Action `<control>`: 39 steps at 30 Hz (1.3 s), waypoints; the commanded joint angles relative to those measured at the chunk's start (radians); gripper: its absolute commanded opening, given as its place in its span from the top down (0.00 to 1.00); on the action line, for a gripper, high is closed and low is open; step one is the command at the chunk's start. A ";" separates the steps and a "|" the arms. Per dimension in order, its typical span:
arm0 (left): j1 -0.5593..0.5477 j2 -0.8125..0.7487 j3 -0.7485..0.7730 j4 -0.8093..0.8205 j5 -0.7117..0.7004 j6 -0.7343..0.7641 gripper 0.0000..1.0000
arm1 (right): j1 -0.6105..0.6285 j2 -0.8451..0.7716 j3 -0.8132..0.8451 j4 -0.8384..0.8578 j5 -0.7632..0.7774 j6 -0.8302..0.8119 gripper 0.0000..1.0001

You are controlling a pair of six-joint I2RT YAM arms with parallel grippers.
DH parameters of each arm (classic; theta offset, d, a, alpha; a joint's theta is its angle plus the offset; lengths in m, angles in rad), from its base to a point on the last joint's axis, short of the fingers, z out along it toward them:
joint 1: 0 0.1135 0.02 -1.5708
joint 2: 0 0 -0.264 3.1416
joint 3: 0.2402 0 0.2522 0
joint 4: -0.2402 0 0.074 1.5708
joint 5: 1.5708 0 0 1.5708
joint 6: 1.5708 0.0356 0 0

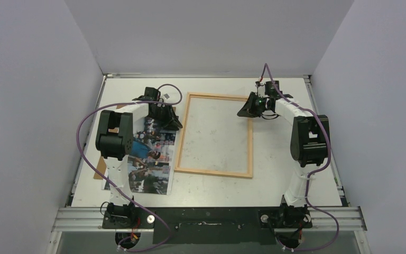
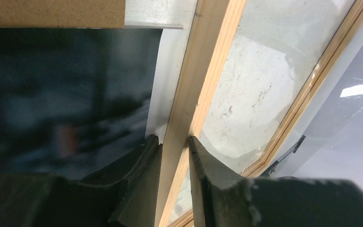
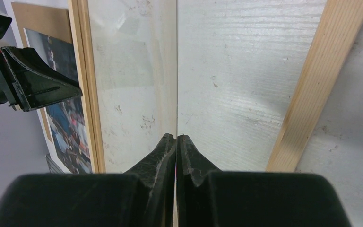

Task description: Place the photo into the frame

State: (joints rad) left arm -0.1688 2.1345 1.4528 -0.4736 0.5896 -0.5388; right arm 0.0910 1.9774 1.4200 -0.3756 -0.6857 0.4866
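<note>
The light-wood frame (image 1: 215, 135) lies flat mid-table. The photo (image 1: 150, 159), a colour street scene, lies face up left of the frame on a brown backing board (image 1: 99, 165). My left gripper (image 1: 177, 124) is at the frame's left rail near its middle. In the left wrist view the gripper (image 2: 174, 139) has its jaws closed on either side of that rail (image 2: 203, 61), with the photo (image 2: 66, 94) blurred beside it. My right gripper (image 1: 241, 112) is over the frame's far right corner. In the right wrist view the gripper (image 3: 176, 136) is shut on the edge of a thin clear sheet (image 3: 137, 71).
The backing board (image 2: 52, 13) sticks out past the photo's far edge. White walls enclose the table on the left, back and right. The left arm's elbow (image 1: 113, 135) hangs over the photo. The right wrist view shows the frame's rails (image 3: 312, 80) and the left fingers (image 3: 38, 82).
</note>
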 commanded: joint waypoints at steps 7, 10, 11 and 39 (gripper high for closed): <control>-0.012 0.031 0.025 -0.026 -0.022 0.021 0.74 | -0.006 0.001 -0.016 0.029 0.024 0.011 1.00; -0.013 0.031 0.026 -0.026 -0.022 0.022 0.74 | -0.006 0.008 -0.008 0.030 0.018 0.006 1.00; -0.013 0.032 0.026 -0.026 -0.021 0.021 0.74 | -0.005 0.012 -0.004 0.030 0.015 0.004 1.00; -0.015 0.037 0.038 -0.034 -0.016 0.024 0.74 | 0.013 0.022 -0.004 0.056 0.010 0.065 0.86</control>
State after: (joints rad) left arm -0.1688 2.1418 1.4609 -0.4786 0.6003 -0.5388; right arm 0.0933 2.0079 1.4063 -0.3523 -0.6846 0.5385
